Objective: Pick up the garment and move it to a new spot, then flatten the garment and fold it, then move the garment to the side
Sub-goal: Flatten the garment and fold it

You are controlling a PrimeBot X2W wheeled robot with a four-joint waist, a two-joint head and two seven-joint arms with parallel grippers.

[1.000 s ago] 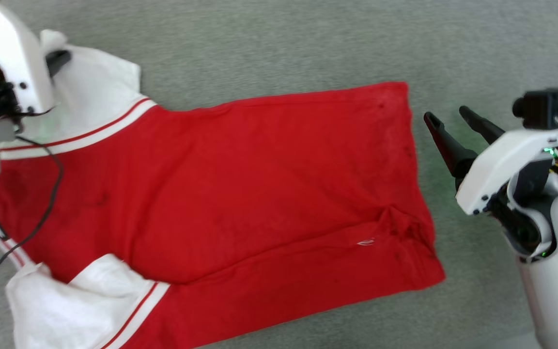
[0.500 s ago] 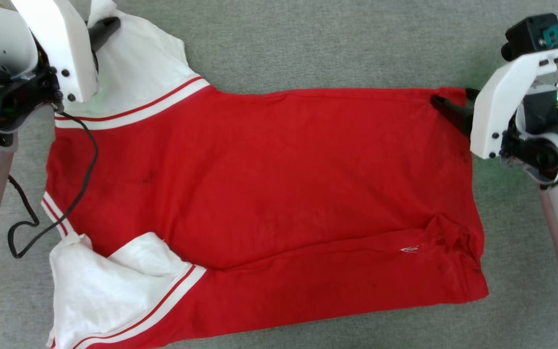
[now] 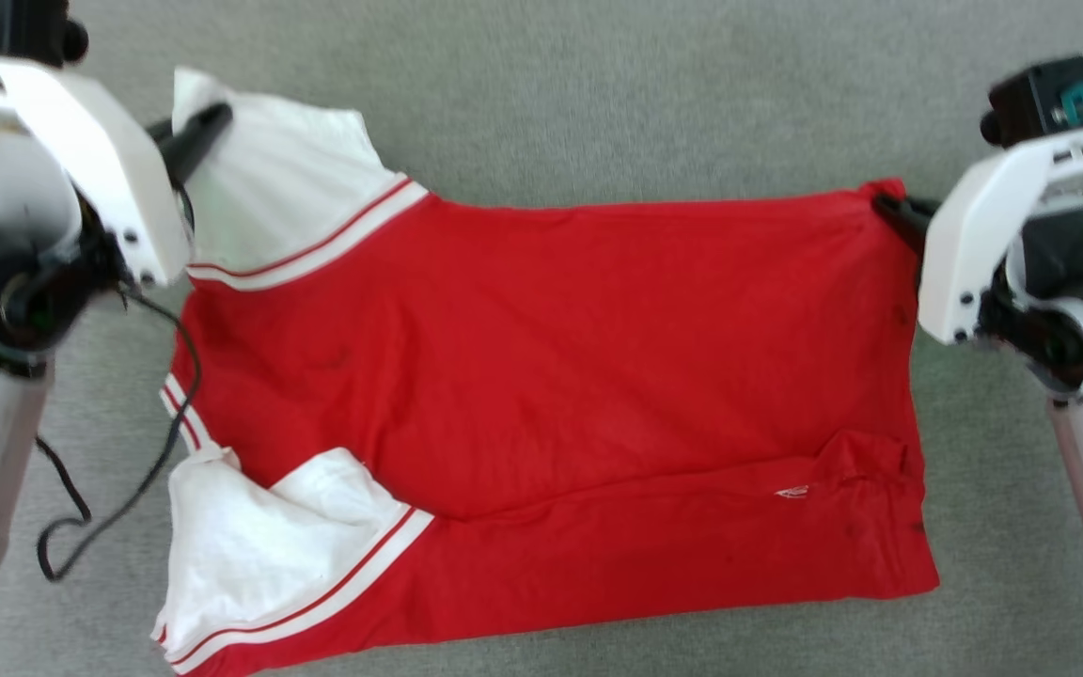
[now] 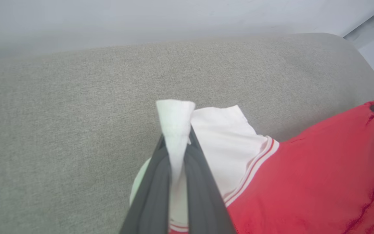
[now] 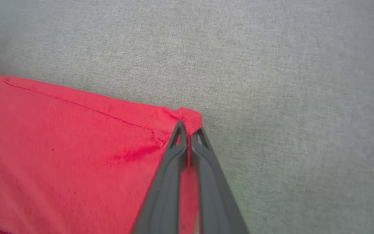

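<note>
Now the left gripper [image 4: 176, 143] pinches the white sleeve tip [image 4: 175, 113] of the jersey [image 3: 551, 357] while the right gripper [image 5: 189, 130] clamps its red hem corner [image 5: 190, 115], seemingly to pull it flat.

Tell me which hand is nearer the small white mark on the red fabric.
Right. The right hand pinches the garment corner above the white mark in the head view; the left hand grips the far white sleeve, across the whole garment.

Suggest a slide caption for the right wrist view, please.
Right gripper pinching a corner of the red garment on grey upholstery.
</note>
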